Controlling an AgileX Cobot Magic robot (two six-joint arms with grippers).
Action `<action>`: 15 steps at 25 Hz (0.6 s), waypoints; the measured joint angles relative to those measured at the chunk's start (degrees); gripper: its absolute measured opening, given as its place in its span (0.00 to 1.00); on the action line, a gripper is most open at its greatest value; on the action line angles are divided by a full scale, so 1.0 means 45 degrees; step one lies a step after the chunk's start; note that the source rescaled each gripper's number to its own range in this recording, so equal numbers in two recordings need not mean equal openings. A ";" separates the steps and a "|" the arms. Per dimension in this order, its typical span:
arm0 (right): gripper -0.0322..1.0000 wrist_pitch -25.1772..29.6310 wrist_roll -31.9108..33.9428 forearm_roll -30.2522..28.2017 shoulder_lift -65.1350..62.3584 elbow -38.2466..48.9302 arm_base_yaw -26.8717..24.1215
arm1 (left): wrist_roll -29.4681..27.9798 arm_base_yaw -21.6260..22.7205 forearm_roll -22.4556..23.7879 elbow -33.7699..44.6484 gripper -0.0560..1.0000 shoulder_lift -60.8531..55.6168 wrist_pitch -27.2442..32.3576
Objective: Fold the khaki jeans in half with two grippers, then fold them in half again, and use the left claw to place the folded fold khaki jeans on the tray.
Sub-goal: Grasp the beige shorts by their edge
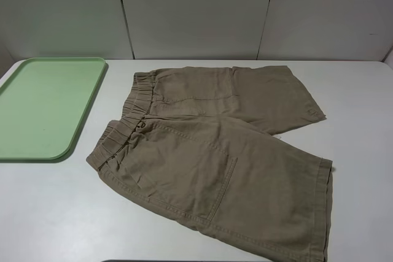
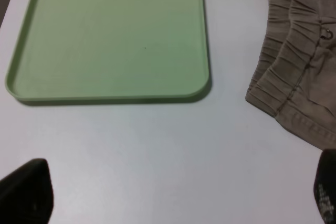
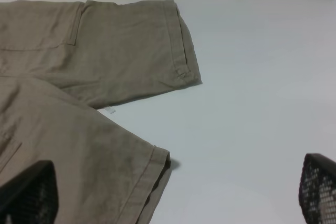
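Observation:
The khaki jeans lie flat and unfolded across the middle of the white table, waistband toward the left and both leg hems toward the right. To their left rests the pale green tray, with nothing on it. Neither arm shows in the high view. The left wrist view has my left gripper open above bare table, with the tray and the gathered waistband ahead of it. My right gripper is open too, hovering near the hem of the near leg, with nothing between its fingers.
White panels close off the back of the table. White tabletop shows in front of the tray and to the right of the leg hems. A small white label peeks out between the two legs.

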 joint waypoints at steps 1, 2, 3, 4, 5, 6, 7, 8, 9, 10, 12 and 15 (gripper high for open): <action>1.00 0.0000 0.0000 0.0000 0.0000 0.0000 0.0000 | 0.0000 0.0000 0.0000 0.0000 1.00 0.0000 0.0000; 1.00 0.0000 0.0000 0.0000 0.0000 0.0000 0.0000 | 0.0000 0.0000 0.0000 0.0000 1.00 0.0000 0.0000; 1.00 0.0000 0.0000 0.0000 0.0000 0.0000 0.0000 | 0.0000 0.0000 0.0000 0.0000 1.00 0.0000 0.0000; 1.00 0.0000 0.0000 0.0000 0.0000 0.0000 0.0000 | 0.0000 0.0000 0.0000 0.0000 1.00 0.0000 0.0000; 1.00 0.0000 0.0000 0.0000 0.0000 0.0000 0.0000 | 0.0000 0.0000 0.0000 0.0000 1.00 0.0000 0.0000; 1.00 0.0000 0.0000 0.0000 0.0000 0.0000 0.0000 | 0.0000 0.0000 0.0000 0.0000 1.00 0.0000 0.0000; 1.00 0.0000 0.0000 0.0000 0.0000 0.0000 0.0000 | 0.0000 0.0000 0.0000 0.0000 1.00 0.0000 0.0000; 1.00 0.0000 0.0000 0.0000 0.0000 0.0000 0.0000 | 0.0000 0.0000 0.0000 0.0000 1.00 0.0000 0.0000; 1.00 0.0000 0.0000 0.0000 0.0000 0.0000 0.0000 | 0.0000 0.0000 0.0000 0.0000 1.00 0.0000 0.0000; 1.00 0.0000 0.0000 0.0000 0.0000 0.0000 0.0000 | 0.0000 0.0000 0.0000 0.0000 1.00 0.0000 0.0000; 1.00 0.0000 0.0000 0.0000 0.0000 0.0000 0.0000 | 0.0000 0.0000 0.0000 0.0000 1.00 0.0000 0.0000; 1.00 0.0000 0.0000 0.0000 0.0000 0.0000 0.0000 | 0.0000 0.0000 0.0000 0.0000 1.00 0.0000 0.0000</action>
